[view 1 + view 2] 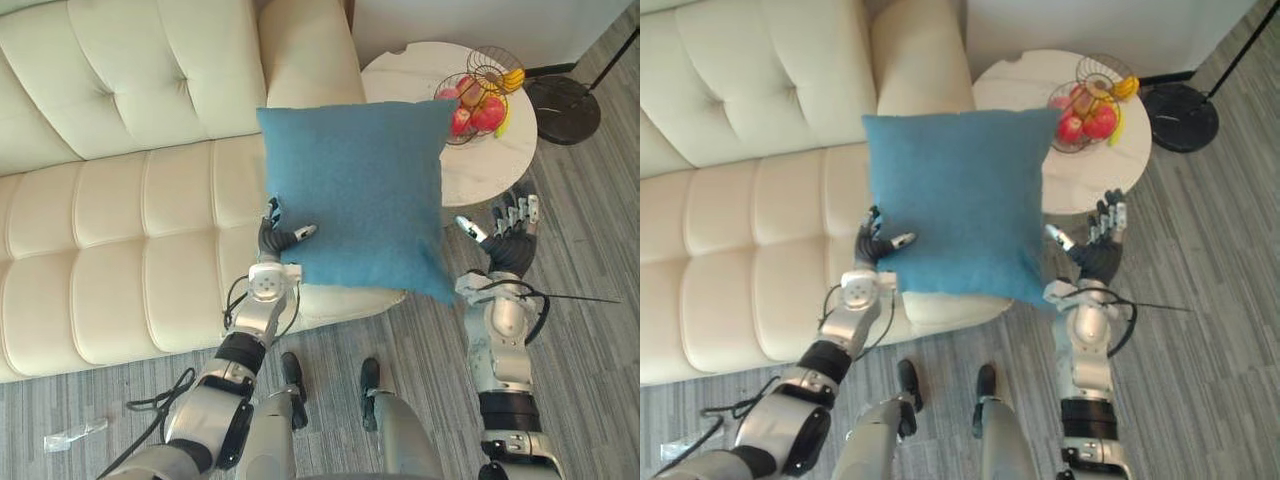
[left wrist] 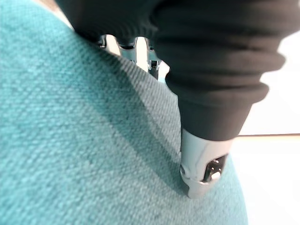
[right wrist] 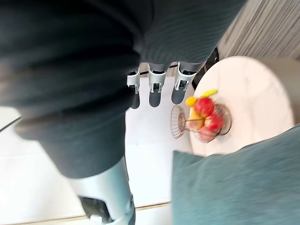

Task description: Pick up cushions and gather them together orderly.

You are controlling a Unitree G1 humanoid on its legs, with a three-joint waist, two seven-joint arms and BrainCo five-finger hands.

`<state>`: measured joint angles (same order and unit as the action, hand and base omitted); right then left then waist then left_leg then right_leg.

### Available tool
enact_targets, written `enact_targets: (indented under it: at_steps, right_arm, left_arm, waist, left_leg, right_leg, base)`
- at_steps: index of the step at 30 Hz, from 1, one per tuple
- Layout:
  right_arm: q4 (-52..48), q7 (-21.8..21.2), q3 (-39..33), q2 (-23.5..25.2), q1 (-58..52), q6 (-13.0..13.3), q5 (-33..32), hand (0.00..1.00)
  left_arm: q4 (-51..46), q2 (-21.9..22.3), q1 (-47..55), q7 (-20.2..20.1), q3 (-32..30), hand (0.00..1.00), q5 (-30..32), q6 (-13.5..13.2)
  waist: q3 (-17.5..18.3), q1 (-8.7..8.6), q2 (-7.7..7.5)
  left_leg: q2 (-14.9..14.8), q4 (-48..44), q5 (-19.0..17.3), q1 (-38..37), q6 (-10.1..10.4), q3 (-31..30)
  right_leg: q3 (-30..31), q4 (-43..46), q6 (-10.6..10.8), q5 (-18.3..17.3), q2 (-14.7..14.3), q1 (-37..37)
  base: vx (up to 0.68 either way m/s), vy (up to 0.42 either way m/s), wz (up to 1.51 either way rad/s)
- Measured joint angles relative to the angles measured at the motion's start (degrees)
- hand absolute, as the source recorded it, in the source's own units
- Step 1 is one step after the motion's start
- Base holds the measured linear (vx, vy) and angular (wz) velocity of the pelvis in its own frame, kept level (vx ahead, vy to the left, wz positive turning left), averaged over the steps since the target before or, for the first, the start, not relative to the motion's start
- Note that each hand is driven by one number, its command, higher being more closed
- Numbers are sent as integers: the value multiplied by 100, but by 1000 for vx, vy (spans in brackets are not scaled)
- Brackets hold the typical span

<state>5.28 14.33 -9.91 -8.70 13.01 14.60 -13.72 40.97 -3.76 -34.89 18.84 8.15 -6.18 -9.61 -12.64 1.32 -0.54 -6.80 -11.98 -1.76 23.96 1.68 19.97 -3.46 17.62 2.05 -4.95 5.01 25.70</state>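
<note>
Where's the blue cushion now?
The square blue fabric cushion rests mid-view, with the open left hand at its lower left edge, over the right end of the cream tufted sofa, beside the round white table.

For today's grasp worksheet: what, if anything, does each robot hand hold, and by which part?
The left robot hand is open around the blue cushion's lower left edge, not yet holding it; the right robot hand is open, holding nothing.
</note>
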Motion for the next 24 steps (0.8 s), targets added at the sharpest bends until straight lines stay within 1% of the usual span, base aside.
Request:
enact_targets:
  at_steps: [2, 3, 4, 5, 6, 7, 8, 10, 12, 13, 14, 17, 19, 20, 24]
  right_arm:
    - [111, -103, 44, -4, 7, -15, -63, 0]
    - [360, -267, 194, -25, 64, -32, -292, 0]
    - [466, -311, 240, -24, 100, -47, -357, 0]
    - [763, -408, 374, -29, 223, -128, -525, 0]
    - [834, -450, 410, -29, 261, -155, -570, 0]
    - [1217, -551, 590, -37, 499, -202, -742, 0]
    - [1419, -586, 652, -36, 650, -227, -761, 0]
    - [1768, -590, 754, -39, 948, -262, -760, 0]
    - [2454, -570, 788, -71, 1577, -303, -763, 0]
    - [2583, -565, 788, -72, 1684, -310, -765, 0]
    - [3009, -528, 789, -109, 2081, -346, -766, 0]
    - [3558, -435, 788, -148, 2644, -405, -758, 0]
    - [3803, -327, 787, -155, 2939, -451, -735, 0]
    - [3896, -225, 783, -162, 3135, -514, -648, 100]
    - [3949, -6, 777, -167, 3437, -690, -408, 100]
  left_arm:
    - [-4, -4, 0, 0, 29, 0, 0, 0]
    - [-4, -11, 0, 0, 69, 0, -6, 1]
    - [-6, -11, 0, -1, 83, 0, -9, 1]
    - [-16, -12, -2, -2, 123, 0, -12, 2]
    - [-39, -12, -2, -2, 137, 0, -15, 2]
    - [-104, -21, -19, -3, 200, 0, -25, -10]
    - [-103, -22, -50, -3, 228, 0, -36, -9]
    - [-103, -25, -111, -4, 268, 0, -70, -10]
    - [-89, -24, -258, -5, 306, 0, -147, -1]
    - [-87, -25, -284, -5, 307, 0, -182, 1]
    - [-84, -14, -385, -5, 307, 0, -240, 3]
    - [-79, 15, -688, 8, 307, 0, -326, 5]
    - [-79, 35, -927, 56, 306, 0, -432, 7]
    - [-80, 51, -1094, 128, 303, 100, -523, 7]
    - [-105, 63, -1311, 265, 207, 100, -573, 6]
  waist:
    - [1, 1, -1]
    - [0, 0, -4]
    - [0, 0, -4]
    - [1, 1, -6]
    - [1, 1, -5]
    - [0, 4, -6]
    - [-2, 3, -8]
    - [-2, 8, -7]
    - [-12, 11, -24]
    - [-15, 11, -29]
    - [-16, 12, -30]
    - [-67, 16, -19]
    - [-131, 13, -12]
    - [-209, 2, 6]
    - [-257, 2, 8]
  left_leg:
    - [2, -7, 6, 3, -9, -3]
    - [7, -11, 16, 10, -23, -8]
    - [11, -14, 19, 15, -27, -11]
    - [17, -21, 33, 49, -46, -20]
    - [21, -21, 40, 70, -52, -25]
    - [24, -22, 87, 186, -69, -57]
    - [33, -13, 116, 236, -77, -77]
    - [43, -5, 169, 322, -96, -118]
    - [53, 12, 251, 420, -104, -191]
    - [56, 23, 265, 426, -106, -193]
    - [78, 122, 339, 446, -114, -196]
    - [95, 254, 461, 547, -122, -223]
    - [101, 351, 532, 599, -73, -248]
    - [103, 414, 596, 603, -80, -272]
    - [92, 615, 718, 632, -53, -240]
  right_leg:
    - [0, 0, 10, 24, 1, 0]
    - [0, 0, 13, 34, 5, 1]
    - [-1, 0, 13, 34, 8, 2]
    - [-5, 1, 12, 35, 13, 27]
    - [-8, 1, 12, 35, 15, 43]
    - [-42, 1, 3, 70, 20, 135]
    - [-59, 2, -1, 79, 25, 176]
    - [-95, 11, -6, 103, 34, 247]
    - [-169, 28, -22, 131, 44, 316]
    - [-171, 32, -23, 134, 45, 329]
    - [-180, 33, -33, 159, 52, 393]
    - [-217, 65, -63, 191, 56, 555]
    - [-247, 83, -85, 215, 52, 641]
    - [-275, 83, -96, 233, 47, 654]
    - [-273, 81, -133, 268, 17, 787]
  base:
    - [0, 0, 0]
    - [0, 0, 0]
    - [-18, 0, 3]
    - [-16, -4, 4]
    - [-43, -14, 8]
    - [-42, -13, 10]
    - [-52, -16, 12]
    - [-39, -12, 13]
    - [-42, -14, 15]
    - [-64, -24, 6]
    - [-46, -18, 2]
    - [-71, -33, 6]
    - [-52, -31, 7]
    - [-50, -35, 6]
    - [-36, -32, -1]
